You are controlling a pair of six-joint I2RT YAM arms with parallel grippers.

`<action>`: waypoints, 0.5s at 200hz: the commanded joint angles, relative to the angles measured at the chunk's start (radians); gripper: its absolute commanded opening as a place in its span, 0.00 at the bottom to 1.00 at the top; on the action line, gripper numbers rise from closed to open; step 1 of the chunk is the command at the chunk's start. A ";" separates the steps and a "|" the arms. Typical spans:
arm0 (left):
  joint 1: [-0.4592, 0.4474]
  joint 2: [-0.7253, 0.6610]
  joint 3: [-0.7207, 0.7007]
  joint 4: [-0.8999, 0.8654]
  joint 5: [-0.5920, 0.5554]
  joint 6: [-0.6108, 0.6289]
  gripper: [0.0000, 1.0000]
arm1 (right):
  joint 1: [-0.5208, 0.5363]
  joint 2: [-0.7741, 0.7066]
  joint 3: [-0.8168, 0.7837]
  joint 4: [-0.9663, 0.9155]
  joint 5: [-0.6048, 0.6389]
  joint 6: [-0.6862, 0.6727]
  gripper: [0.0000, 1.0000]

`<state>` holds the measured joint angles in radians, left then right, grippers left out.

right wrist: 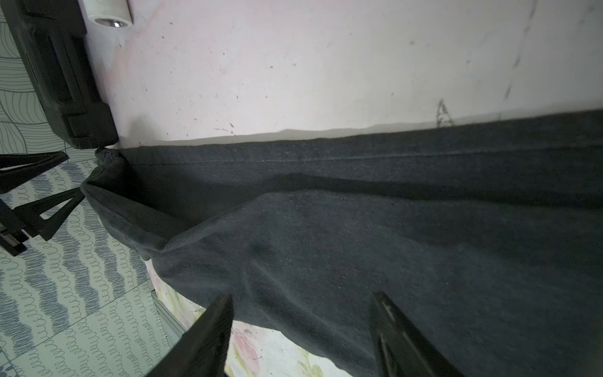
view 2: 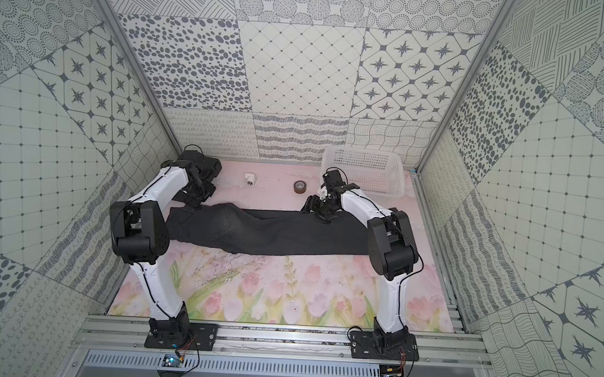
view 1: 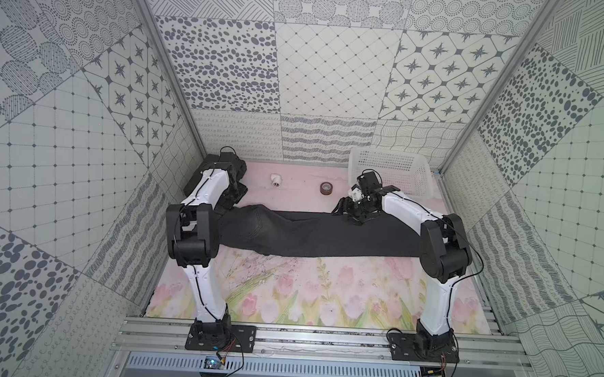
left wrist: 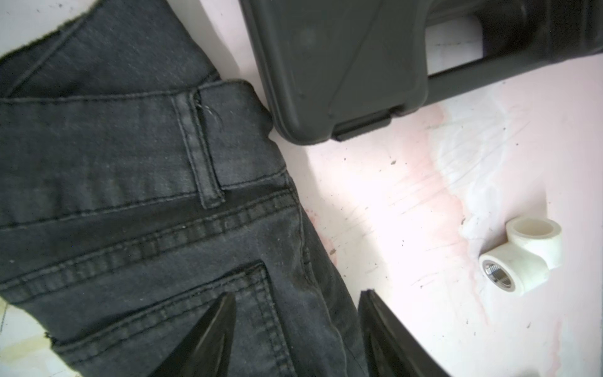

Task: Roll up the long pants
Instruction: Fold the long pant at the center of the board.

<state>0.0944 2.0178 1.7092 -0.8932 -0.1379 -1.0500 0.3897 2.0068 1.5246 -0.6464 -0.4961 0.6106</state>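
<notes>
The long pants [view 1: 308, 236] [view 2: 266, 230] are dark charcoal and lie flat across the table, waist at the left and legs running right. My left gripper [left wrist: 298, 293] stands open over the waist end. One finger is above the back pocket and the other is at the fabric's edge. Nothing is between them. In both top views it hovers above the waist end. My right gripper [right wrist: 303, 295] hangs open above the leg part [right wrist: 359, 228], near the pants' far edge [view 1: 349, 213] [view 2: 315, 208], holding nothing.
A black plastic case [left wrist: 326, 65] [right wrist: 58, 81] touches the waist corner at the back left. A white pipe fitting [view 1: 276, 181] [left wrist: 518, 258] and a brown tape roll [view 1: 326, 188] [view 2: 299, 186] lie behind the pants. A white basket [view 1: 390, 171] [view 2: 365, 168] stands back right.
</notes>
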 commanded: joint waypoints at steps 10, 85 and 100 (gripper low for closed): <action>-0.047 0.049 0.053 -0.153 -0.139 -0.161 0.61 | 0.006 0.007 0.028 0.014 -0.022 -0.025 0.67; -0.064 0.035 -0.065 -0.116 -0.159 -0.494 0.57 | 0.006 0.008 0.025 0.004 -0.045 -0.038 0.67; -0.066 0.051 -0.072 -0.105 -0.151 -0.546 0.57 | 0.005 0.016 0.028 0.004 -0.054 -0.042 0.67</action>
<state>0.0357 2.0537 1.6585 -0.9611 -0.2466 -1.3624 0.3897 2.0068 1.5249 -0.6479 -0.5289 0.5903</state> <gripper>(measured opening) 0.573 0.673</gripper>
